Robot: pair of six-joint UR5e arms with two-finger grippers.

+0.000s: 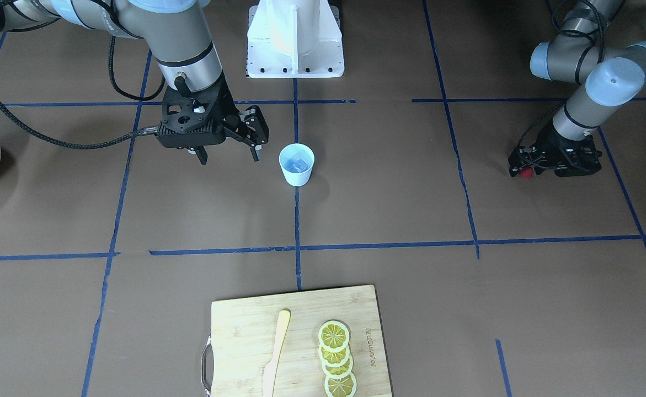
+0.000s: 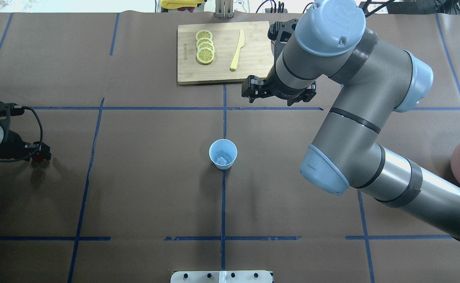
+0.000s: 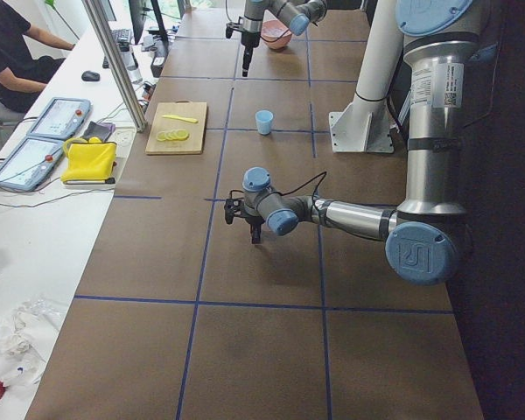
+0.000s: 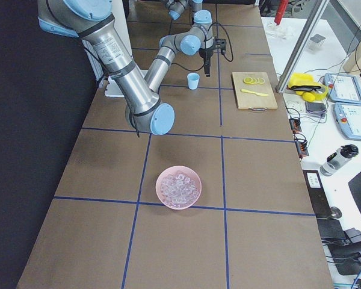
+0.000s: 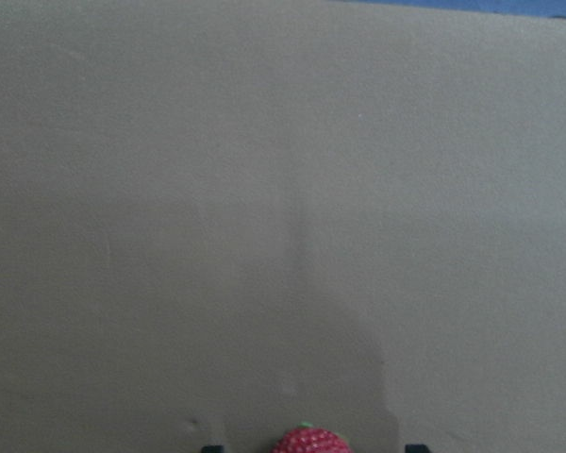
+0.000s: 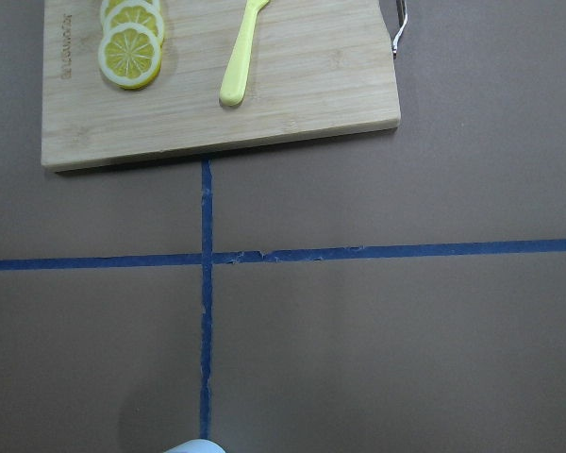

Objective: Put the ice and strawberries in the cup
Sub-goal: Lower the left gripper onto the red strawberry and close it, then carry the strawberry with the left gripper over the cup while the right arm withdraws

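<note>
Red strawberry (image 5: 309, 442) | lying on table, well apart from cup (image 1: 296, 172); ice (image 1: 299, 163) seen inside | left gripper (image 1: 528, 169) lowered astride berry, jaws apart, nothing clamped | right gripper (image 1: 230, 157) spread, empty, beside cup | berry judged light, soft, rollable; to be pinched gently across its middle

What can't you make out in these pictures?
- Left gripper's grip on the tiny red strawberry: left wrist view's bottom edge cuts it off.
- Small clear ice cubes in the pale blue plastic cup: too small to count overhead.
- Pink bowl: cropped by overhead's right edge.
</note>
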